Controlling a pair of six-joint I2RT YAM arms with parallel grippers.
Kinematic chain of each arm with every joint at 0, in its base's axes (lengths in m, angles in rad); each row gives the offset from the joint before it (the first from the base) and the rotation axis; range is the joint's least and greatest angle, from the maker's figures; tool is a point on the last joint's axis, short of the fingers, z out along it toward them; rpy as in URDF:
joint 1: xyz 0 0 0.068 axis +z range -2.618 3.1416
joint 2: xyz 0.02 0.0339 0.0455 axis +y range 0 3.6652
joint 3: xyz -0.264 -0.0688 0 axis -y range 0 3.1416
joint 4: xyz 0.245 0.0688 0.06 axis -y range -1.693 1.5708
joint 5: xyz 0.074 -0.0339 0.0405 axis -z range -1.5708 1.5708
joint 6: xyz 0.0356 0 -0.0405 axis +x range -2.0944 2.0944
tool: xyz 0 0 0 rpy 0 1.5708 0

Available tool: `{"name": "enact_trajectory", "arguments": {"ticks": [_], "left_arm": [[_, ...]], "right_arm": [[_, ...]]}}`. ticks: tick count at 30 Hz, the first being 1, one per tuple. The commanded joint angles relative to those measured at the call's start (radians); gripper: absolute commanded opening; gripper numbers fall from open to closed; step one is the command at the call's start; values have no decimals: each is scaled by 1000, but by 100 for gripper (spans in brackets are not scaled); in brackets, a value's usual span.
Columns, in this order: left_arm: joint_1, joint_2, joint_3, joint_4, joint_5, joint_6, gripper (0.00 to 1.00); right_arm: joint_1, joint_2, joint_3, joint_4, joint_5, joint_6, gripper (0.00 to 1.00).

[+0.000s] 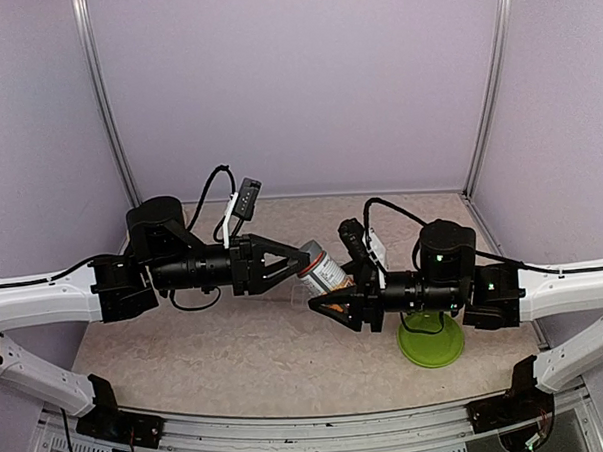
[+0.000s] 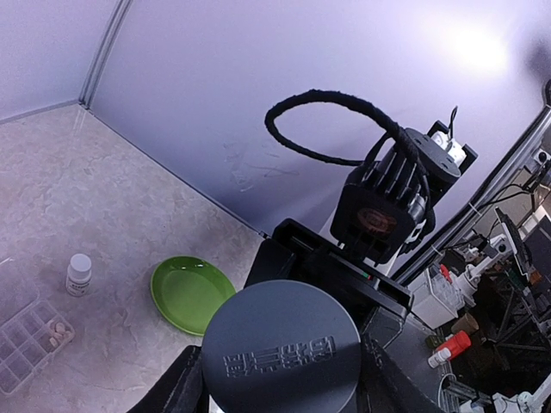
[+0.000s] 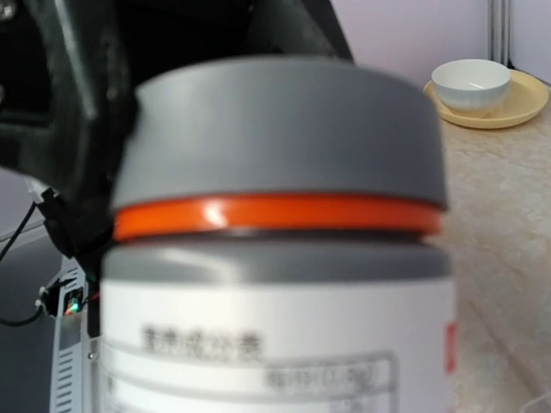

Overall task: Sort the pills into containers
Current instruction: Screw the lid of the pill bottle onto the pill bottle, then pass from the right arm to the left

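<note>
1. The left gripper (image 1: 303, 262) is opening around the grey-capped bottle (image 1: 329, 273), which the right gripper (image 1: 317, 303) is gripping.
2. The compartment box (image 2: 26, 340), holding pills (image 2: 58, 329), is lying near a small white bottle (image 2: 78, 274) and a green plate (image 2: 191, 292).
3. Lilac walls (image 1: 295, 86) are enclosing the marbled table (image 2: 103, 198).

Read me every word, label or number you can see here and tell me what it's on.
On the grey cap: one row of raised characters, not legible.
On the bottle label: printed rows of characters, too blurred to read.
On the small white bottle: label too small to read.
Nothing can be quoted.
</note>
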Motion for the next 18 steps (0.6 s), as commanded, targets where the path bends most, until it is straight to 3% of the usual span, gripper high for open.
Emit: {"name": "enact_trajectory", "arguments": {"ticks": [1,11,18], "left_arm": [[10,-16,-2,18,20,42,58],[23,-2,1,34,23,8,79],[23,23,3,49,45,0,76]], "right_arm": [[-5,-7,0,56,-46,51,0],[-5,22,4,43,-12,23,0],[-4,24,1,52,-4,23,0]]}}
